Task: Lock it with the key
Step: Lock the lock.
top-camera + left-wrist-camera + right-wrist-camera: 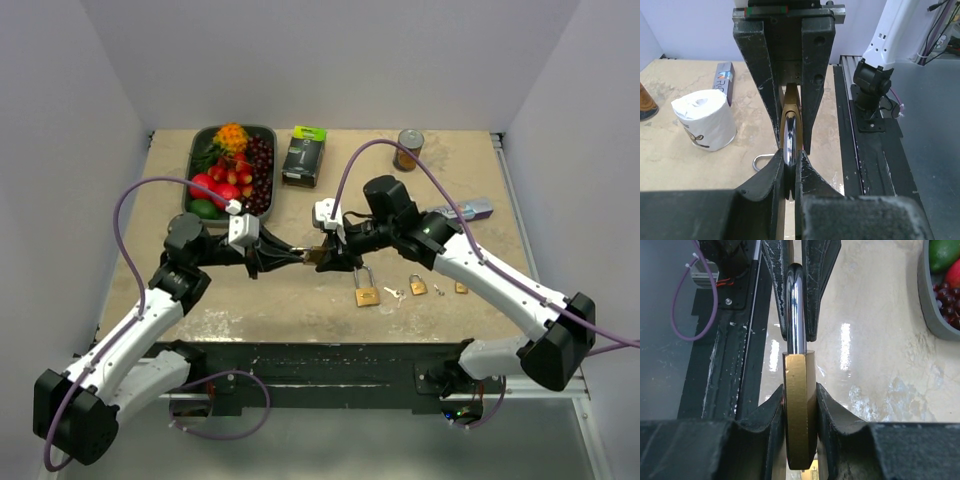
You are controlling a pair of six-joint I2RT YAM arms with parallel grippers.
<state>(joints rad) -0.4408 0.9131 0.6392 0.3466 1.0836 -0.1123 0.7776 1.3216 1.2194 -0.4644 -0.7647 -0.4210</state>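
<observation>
A brass padlock [314, 255] is held in the air between both grippers above the table's middle. My left gripper [300, 256] is shut on its chrome shackle [789, 142]. My right gripper [330, 254] is shut on its brass body [800, 410]. In the right wrist view the shackle [796, 315] runs up between the left gripper's fingers. In the left wrist view the brass body [790, 112] sits between the right gripper's fingers. A small silver key [393, 293] lies on the table. I see no key in the held padlock.
A second brass padlock [367, 294] lies below the right gripper, with two smaller padlocks [418, 286] to its right. A fruit tray [194, 170], a dark box [303, 155], a can [408, 150], a white paper roll [705, 120] and a silver-blue box [465, 211] stand farther back.
</observation>
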